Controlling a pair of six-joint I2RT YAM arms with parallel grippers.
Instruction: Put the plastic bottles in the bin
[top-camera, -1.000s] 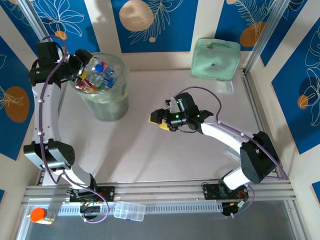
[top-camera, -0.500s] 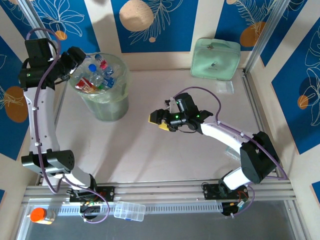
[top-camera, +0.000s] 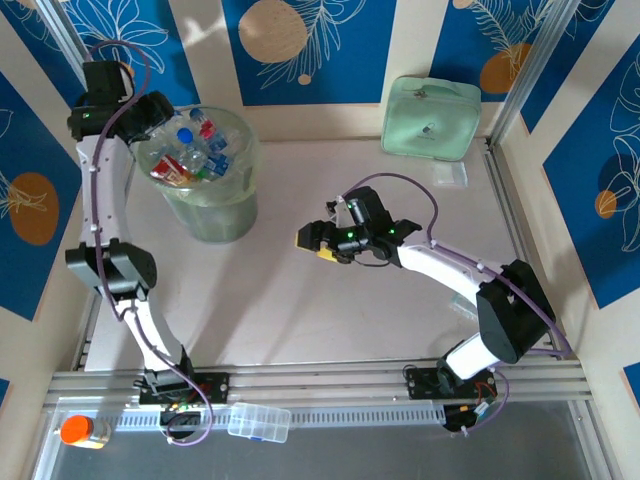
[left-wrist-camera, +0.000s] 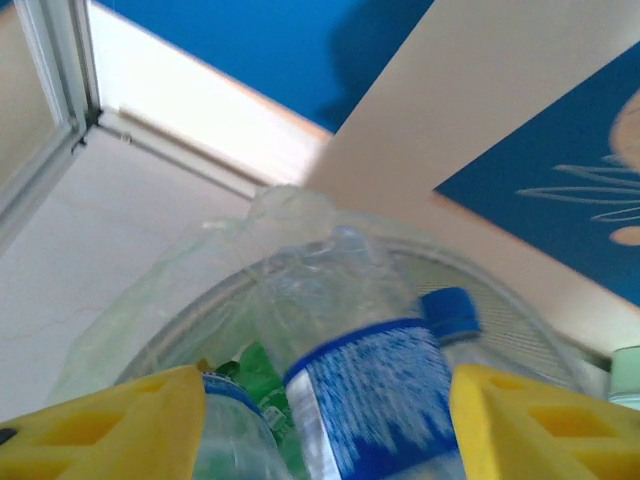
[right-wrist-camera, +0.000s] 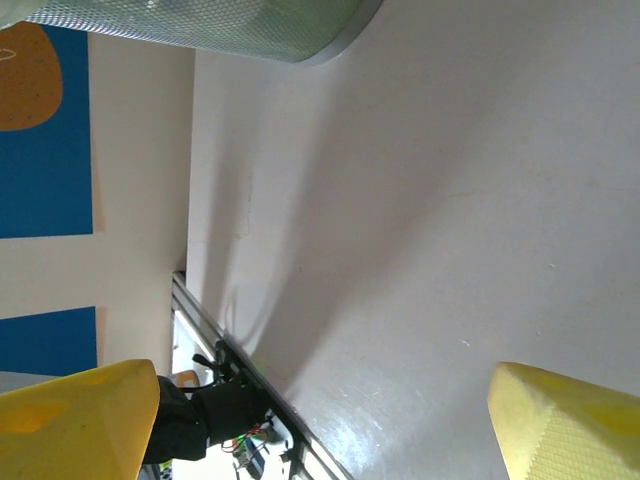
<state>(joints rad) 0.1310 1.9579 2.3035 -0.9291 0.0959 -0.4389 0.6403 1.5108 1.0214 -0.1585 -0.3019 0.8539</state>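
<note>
Filling the bin (top-camera: 215, 215) looks done; the plastic bottles (top-camera: 190, 150) lie inside. The left gripper (left-wrist-camera: 328, 395) is partly open, the right gripper (right-wrist-camera: 315, 385) wide, both empty.

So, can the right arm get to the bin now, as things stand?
Probably yes. The table between the right hand and the bin is bare, and the left hand hangs at the bin's left rim, leaving the right side free.

Table (top-camera: 330, 300) bears the bin (top-camera: 215, 215) and green pouch (top-camera: 430, 120).
</note>
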